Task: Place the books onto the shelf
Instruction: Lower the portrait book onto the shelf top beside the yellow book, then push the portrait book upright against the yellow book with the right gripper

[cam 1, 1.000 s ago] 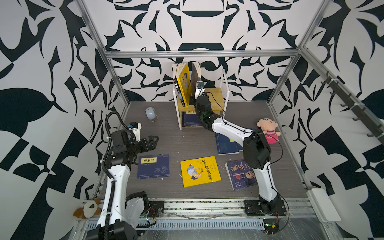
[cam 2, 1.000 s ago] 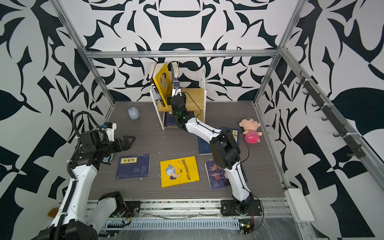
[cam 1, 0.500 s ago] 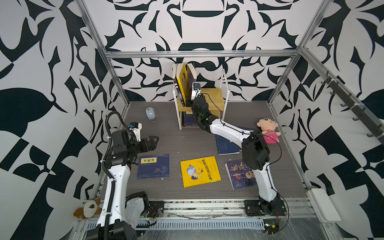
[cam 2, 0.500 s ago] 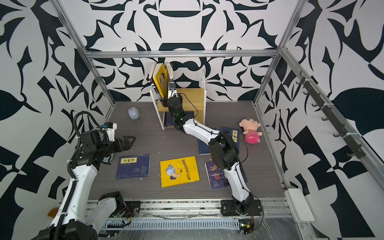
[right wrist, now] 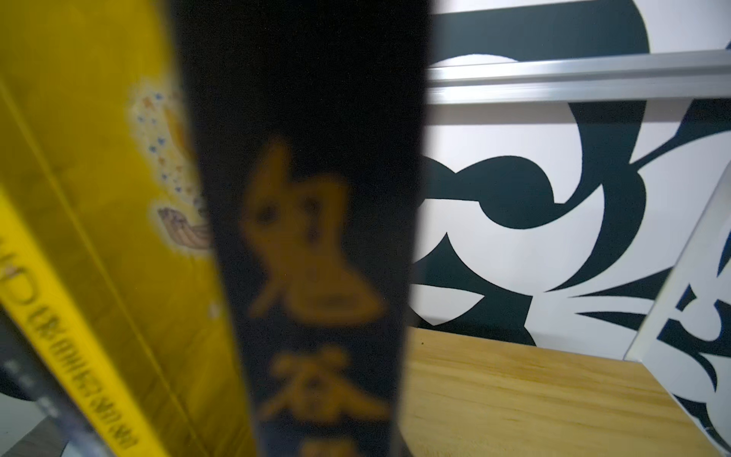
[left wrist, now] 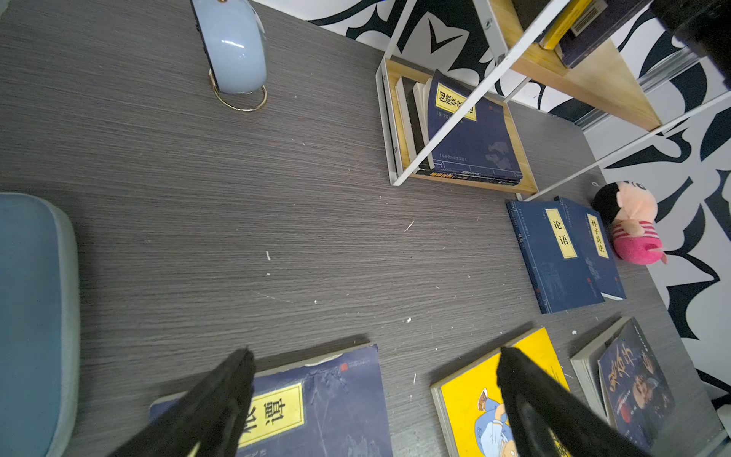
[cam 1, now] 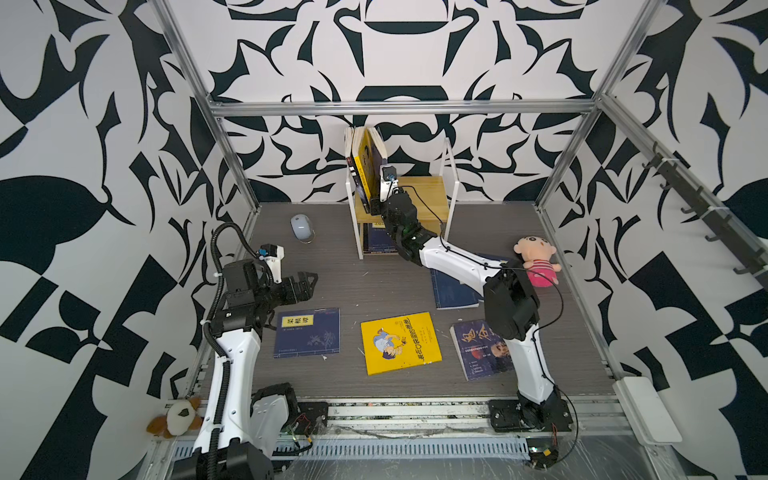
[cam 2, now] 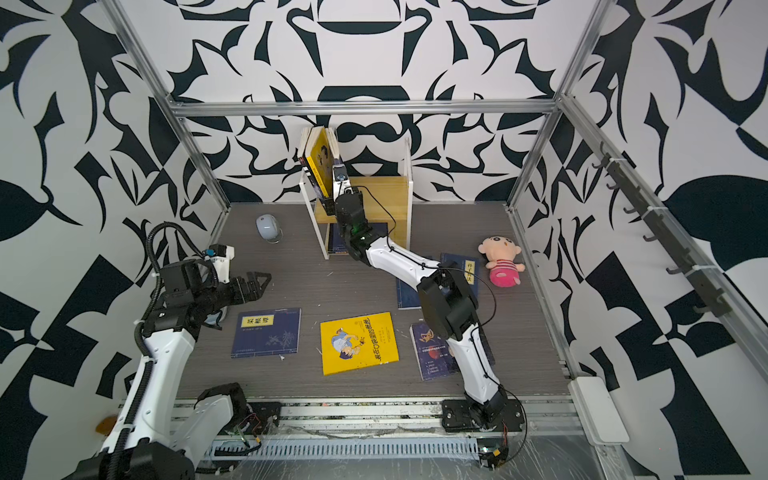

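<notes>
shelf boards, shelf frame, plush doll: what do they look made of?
Shelf boards: light wood or wood-look laminate with a matte finish; fine grain lines show.
Shelf frame: probably metal, painted white; the bars are slim and flat, with small screw heads.
Plush doll: soft plush fabric; it has a fuzzy surface and a rounded, stuffed shape.

— What's on the grey wood-grain surface [cam 1: 340, 286] towards the back left?
— A pale computer mouse [cam 1: 301, 227], well apart from the plush doll [cam 1: 536, 259] by the right edge.
— How does the doll lie?
— Head towards the back wall, black hair, pink striped top.
— Anything off the surface?
— A brown-and-white plush toy [cam 1: 176, 417] at the front left corner. Black-and-white patterned walls [cam 1: 83, 124] all round, an aluminium frame [cam 1: 399, 109], and dark hooks [cam 1: 694, 201] along the right wall
</notes>
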`<action>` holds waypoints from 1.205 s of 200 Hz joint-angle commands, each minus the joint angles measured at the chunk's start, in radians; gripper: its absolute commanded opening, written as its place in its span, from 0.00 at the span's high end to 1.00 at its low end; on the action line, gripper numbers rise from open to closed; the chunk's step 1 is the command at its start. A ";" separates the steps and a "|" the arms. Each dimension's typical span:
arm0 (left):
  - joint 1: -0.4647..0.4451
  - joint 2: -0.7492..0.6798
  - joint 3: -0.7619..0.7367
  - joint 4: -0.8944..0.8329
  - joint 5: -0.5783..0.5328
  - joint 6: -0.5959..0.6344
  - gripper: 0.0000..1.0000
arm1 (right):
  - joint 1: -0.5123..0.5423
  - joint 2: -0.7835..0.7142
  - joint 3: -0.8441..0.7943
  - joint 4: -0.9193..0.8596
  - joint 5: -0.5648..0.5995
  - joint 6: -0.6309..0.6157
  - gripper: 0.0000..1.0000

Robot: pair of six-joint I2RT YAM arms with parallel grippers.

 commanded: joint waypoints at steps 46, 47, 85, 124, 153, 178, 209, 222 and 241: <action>-0.003 -0.005 -0.022 -0.007 -0.002 0.012 0.00 | 0.011 -0.078 -0.080 0.000 -0.099 -0.101 0.61; -0.003 -0.005 -0.022 -0.006 -0.002 0.013 0.00 | 0.012 -0.080 -0.083 0.000 -0.100 -0.103 0.61; -0.004 -0.004 -0.020 -0.008 -0.004 0.014 0.00 | 0.033 -0.195 -0.241 0.022 -0.150 -0.166 0.54; -0.004 -0.002 -0.022 -0.007 0.002 0.012 0.00 | 0.039 -0.306 -0.367 0.008 -0.165 -0.200 0.52; -0.002 -0.005 -0.023 -0.007 0.000 0.015 0.00 | 0.024 -0.356 -0.400 -0.021 -0.198 -0.187 0.56; -0.001 -0.007 -0.024 -0.007 0.005 0.013 0.00 | 0.000 -0.339 -0.373 -0.073 -0.295 -0.173 0.58; -0.001 -0.010 -0.021 -0.011 0.004 0.014 0.00 | -0.087 -0.324 -0.350 -0.124 -0.569 -0.054 0.54; -0.001 -0.008 -0.021 -0.010 0.005 0.012 0.00 | -0.121 -0.307 -0.340 -0.114 -0.650 -0.029 0.50; -0.001 -0.008 -0.024 -0.009 0.009 0.013 0.00 | -0.156 -0.275 -0.320 -0.099 -0.714 -0.024 0.46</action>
